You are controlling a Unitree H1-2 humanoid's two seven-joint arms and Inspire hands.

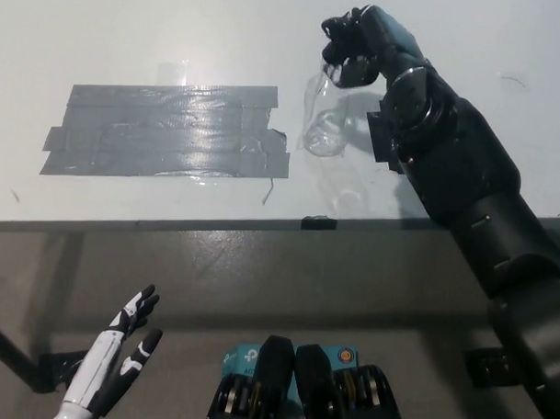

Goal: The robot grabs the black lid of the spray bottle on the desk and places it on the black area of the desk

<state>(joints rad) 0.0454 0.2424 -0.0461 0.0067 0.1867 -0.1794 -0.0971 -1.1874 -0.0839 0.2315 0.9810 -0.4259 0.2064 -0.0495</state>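
Note:
A clear spray bottle (pixel 325 119) stands on the white desk (pixel 129 39), right of the dark taped area (pixel 163 132). Its black lid (pixel 341 66) sits at the bottle's top and is mostly hidden among dark fingers. My black right hand (pixel 357 45) reaches in from the right and is curled over the bottle's top, fingers closed around the lid. The bottle's base rests on the desk, about a bottle's width from the tape's right edge. My white left hand (pixel 118 360) hangs at the lower left, below the desk's front edge, open and holding nothing.
The desk's front edge (pixel 261 225) runs across the middle of the picture, with floor below it. A loose tape strip (pixel 268 191) sticks out at the patch's lower right corner. Thin dark marks (pixel 514 82) lie on the desk's far right.

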